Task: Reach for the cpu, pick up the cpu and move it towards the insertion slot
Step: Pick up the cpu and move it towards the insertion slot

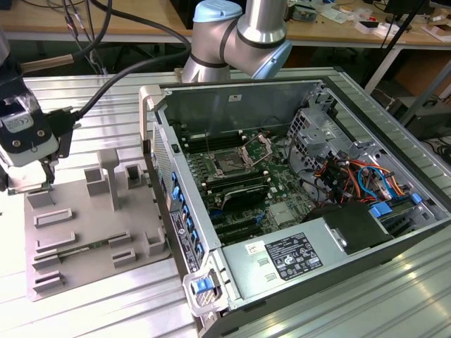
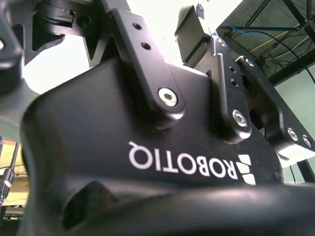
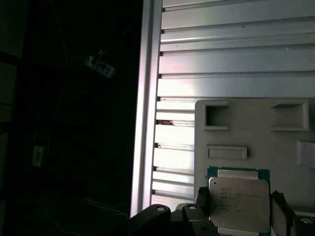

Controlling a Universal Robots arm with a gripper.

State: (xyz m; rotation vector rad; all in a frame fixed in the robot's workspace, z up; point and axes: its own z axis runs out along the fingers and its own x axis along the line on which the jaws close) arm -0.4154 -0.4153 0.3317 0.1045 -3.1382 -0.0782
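Here, the gripper [image 3: 239,195] holds the cpu [image 3: 239,205] above its grey tray [image 3: 256,118], jaws closed on it; a clean grasp needs them centred on opposite edges.

I'm working in what looks like a robotics lab or electronics workshop. The bench [image 1: 366,303] under my arm [image 1: 239,35] is ribbed aluminium profile. On it lies an opened desktop computer case [image 1: 232,105] with its motherboard [image 1: 282,190] and coloured wiring [image 1: 352,176] laid bare. Beside the case is a grey fixture plate [image 1: 77,260] with moulded part holders. My tool [image 1: 32,186] hangs over that plate, and thick black cables [image 1: 106,35] run up behind it. Further back stands a wooden worktable [image 1: 324,32] on metal legs, strewn with small parts.
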